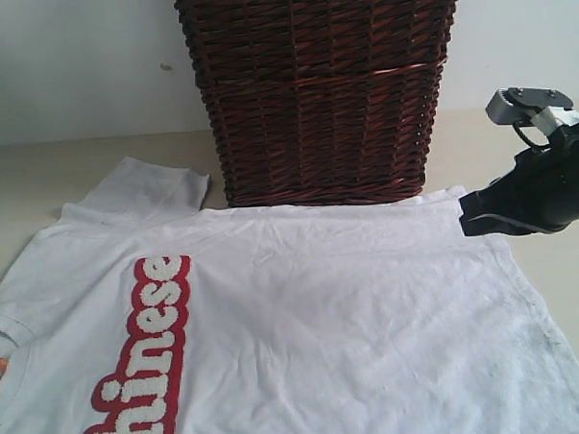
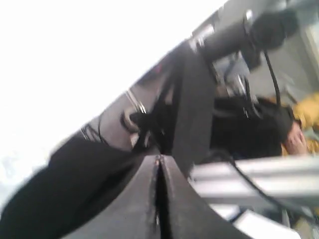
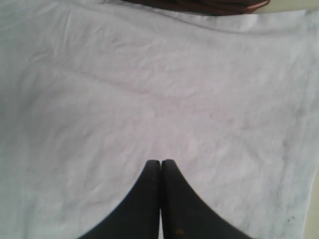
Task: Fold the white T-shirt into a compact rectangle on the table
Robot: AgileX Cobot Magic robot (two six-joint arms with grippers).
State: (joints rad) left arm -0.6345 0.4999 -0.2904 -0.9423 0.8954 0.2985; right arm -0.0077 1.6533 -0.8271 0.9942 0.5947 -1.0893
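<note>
A: Start wide. The pale surface (image 1: 38, 180) carries everything, and the white T-shirt (image 1: 351, 310) lies spread face up across most of it, flat with only light creases. No fold is in it yet, I'd say.

B: Agreed, that's the layout you want before a first fold. The dark wicker basket (image 1: 322, 91) stands at the far side, with the shirt's far edge running right along its base.

A: One sleeve (image 1: 144, 190) sticks out beside the basket's left corner. The red patch (image 1: 147, 358) with its fuzzy white letters runs down the left part of the chest.

B: So the neck is toward the left and the hem (image 1: 555, 359) toward the right. Now the right tool (image 1: 465, 216)?

A: It sits at the far right corner of the shirt, near the hem. In its own wrist view the right tool (image 3: 160, 162) is clenched tight, tips pressed together with no cloth between them, looking down on plain white fabric. I can't tell whether it touches.

B: A sensible corner to begin from, though it must part its fingers first. And the left tool (image 2: 158, 160)?

A: Also clenched on nothing, aimed off at the blurred rig and room rather than the shirt. It's absent from the exterior view, moving fast out of frame.
</note>
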